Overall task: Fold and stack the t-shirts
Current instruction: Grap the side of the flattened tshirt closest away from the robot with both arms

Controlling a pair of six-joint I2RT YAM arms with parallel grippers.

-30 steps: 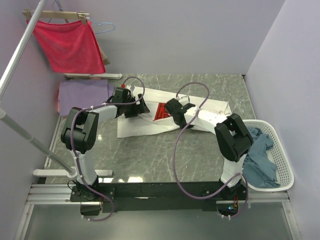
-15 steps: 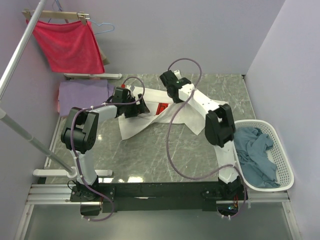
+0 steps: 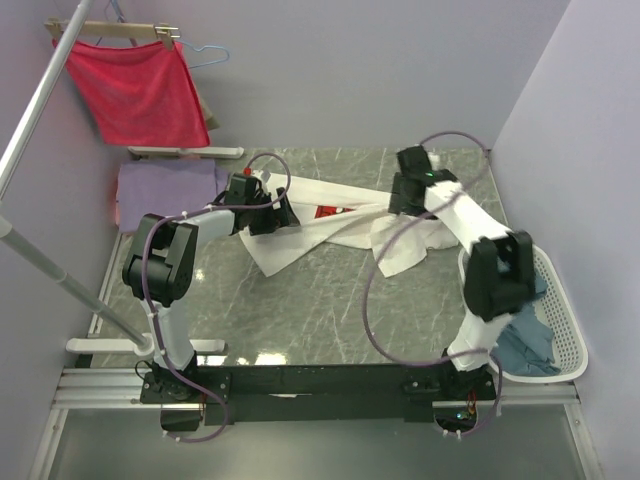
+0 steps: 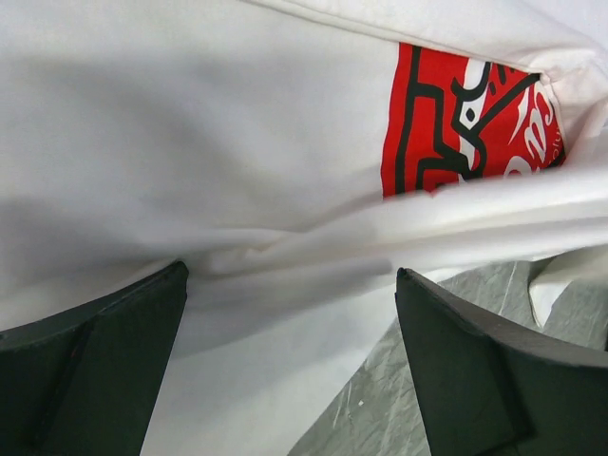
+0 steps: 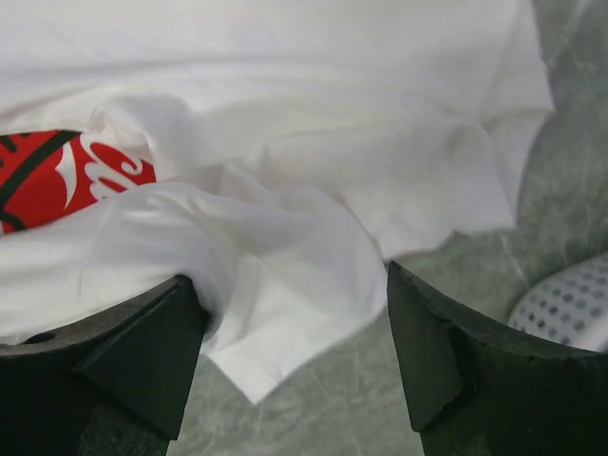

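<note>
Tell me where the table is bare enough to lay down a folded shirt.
Bare marble lies near-centre, between the white t-shirt and the near edge. Crowded elsewhere: lavender t-shirt far left, white one across the middle, basket right.

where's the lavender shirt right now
In the top view the lavender shirt lies flat at the far left of the table, below the hanging red cloth and left of the white shirt.

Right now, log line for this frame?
white t-shirt: rumpled, unfolded | left pincer: open over it | right pincer: open over it | grey-blue t-shirt: in laundry basket
</note>
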